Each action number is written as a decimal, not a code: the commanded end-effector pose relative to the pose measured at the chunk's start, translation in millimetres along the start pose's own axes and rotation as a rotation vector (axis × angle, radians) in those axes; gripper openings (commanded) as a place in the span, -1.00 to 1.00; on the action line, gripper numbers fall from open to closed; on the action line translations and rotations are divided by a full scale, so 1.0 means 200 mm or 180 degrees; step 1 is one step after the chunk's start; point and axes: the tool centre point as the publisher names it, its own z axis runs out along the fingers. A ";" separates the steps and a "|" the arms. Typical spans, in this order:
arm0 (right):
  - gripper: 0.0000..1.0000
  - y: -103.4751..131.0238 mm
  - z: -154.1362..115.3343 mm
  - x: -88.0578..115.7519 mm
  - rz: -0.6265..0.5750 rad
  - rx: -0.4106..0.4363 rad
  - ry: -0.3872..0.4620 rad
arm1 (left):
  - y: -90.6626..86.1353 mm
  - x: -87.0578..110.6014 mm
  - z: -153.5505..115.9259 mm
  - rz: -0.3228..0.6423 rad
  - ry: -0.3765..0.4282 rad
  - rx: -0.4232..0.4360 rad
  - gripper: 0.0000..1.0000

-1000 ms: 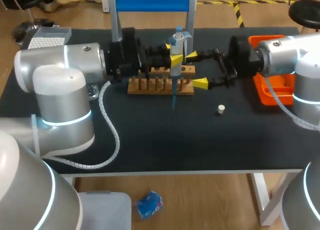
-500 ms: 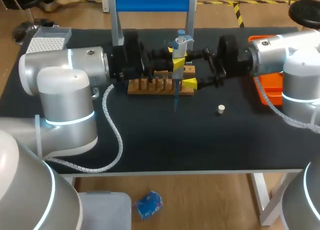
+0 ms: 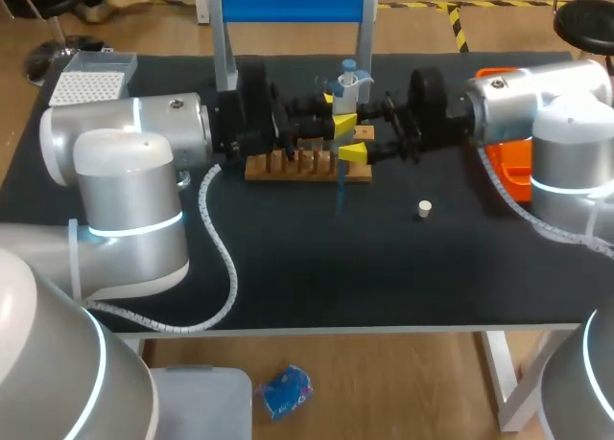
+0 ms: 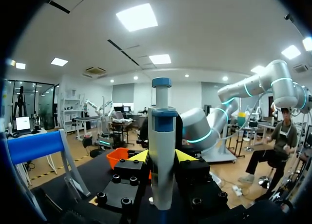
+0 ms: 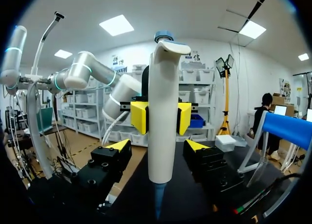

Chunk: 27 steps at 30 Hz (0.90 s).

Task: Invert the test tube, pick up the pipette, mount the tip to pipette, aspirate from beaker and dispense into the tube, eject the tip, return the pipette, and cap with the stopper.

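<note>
right gripper [image 5: 158, 147]: open; its two yellow-tipped fingers stand off either flank of the pipette and touch neither side.
pipette [image 5: 162, 87]: upright in the gap between the right gripper's fingers, with its head above them.
tip [image 5: 159, 202]: blue and mounted, hanging below the right gripper's fingers; I cannot tell whether it holds any liquid.
left gripper [image 5: 161, 117]: just past the right gripper's fingers and a little higher on the barrel. It is clamped on the pipette from both sides and carries its weight.
rack [image 3: 307, 165]: wooden, on the table [image 3: 288, 258] beneath the two grippers, with the tip hanging close in front of it.
stopper [image 3: 424, 208]: lies loose on the table, apart from both grippers, on the right gripper's side.
step in hand: the tip is on and the stopper is unused, so this falls in the liquid-transfer stretch. The right gripper looks posted to take over or steady the pipette.
next move: the right fingers should close squarely on the barrel below the left's grip. They must not tilt the pipette or knock the tip on the rack, and the left should hold until that grip is firm.
</note>
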 end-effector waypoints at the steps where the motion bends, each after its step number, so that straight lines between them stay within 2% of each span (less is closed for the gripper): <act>1: 0.29 -0.01 0.01 -0.01 0.0001 -0.0007 0.0018 | 0.01 0.01 0.01 -0.0001 -0.0024 0.0010 -1.00; 3: 0.25 -0.01 0.01 -0.01 0.0006 -0.0012 0.0020 | 0.01 0.01 0.01 -0.0006 -0.0024 0.0009 -1.00; 4: 0.00 -0.01 0.01 -0.01 0.0007 -0.0012 0.0019 | 0.01 0.01 0.01 -0.0007 -0.0024 0.0007 -1.00; 9: -0.15 -0.01 0.01 -0.01 0.0018 -0.0017 0.0018 | 0.01 0.01 0.01 -0.0015 -0.0023 0.0010 -1.00; 15: -0.24 -0.01 0.01 -0.01 0.0039 -0.0041 0.0024 | 0.02 0.02 0.02 -0.0033 -0.0009 0.0014 -1.00; 19: -0.44 -0.01 0.01 -0.01 0.0049 -0.0054 0.0025 | 0.02 0.02 0.02 -0.0049 0.0002 0.0005 -1.00; 24: -1.00 -0.02 0.01 -0.01 0.0063 -0.0070 0.0032 | 0.02 0.03 0.02 -0.0059 0.0017 -0.0002 -1.00; 27: -1.00 -0.02 0.01 -0.01 0.0067 -0.0070 0.0032 | 0.02 0.03 0.02 -0.0069 0.0025 -0.0011 -1.00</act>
